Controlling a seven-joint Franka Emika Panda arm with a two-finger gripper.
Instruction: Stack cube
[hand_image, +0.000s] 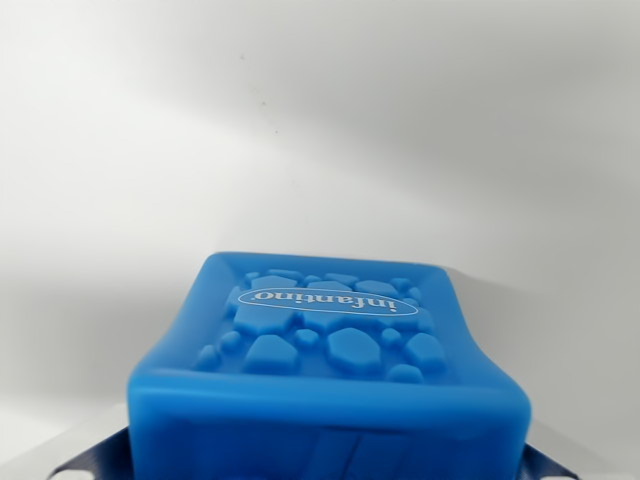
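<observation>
A blue soft cube (330, 340) fills the lower half of the wrist view, very close to the camera. Its top face has raised pebble shapes and a white oval label reading "infantino", seen upside down. My gripper (322, 466) sits at the bottom edge. Only the tips of its two metal fingers (88, 462) show, one at each lower corner, pressed against the cube's left and right sides. The gripper is shut on the blue cube. No second cube is in view, and the cube hides whatever lies beneath it.
A plain white surface (320, 130) spreads behind and around the cube, with soft grey shadows across it. A paler band (40, 425) shows at the lower left.
</observation>
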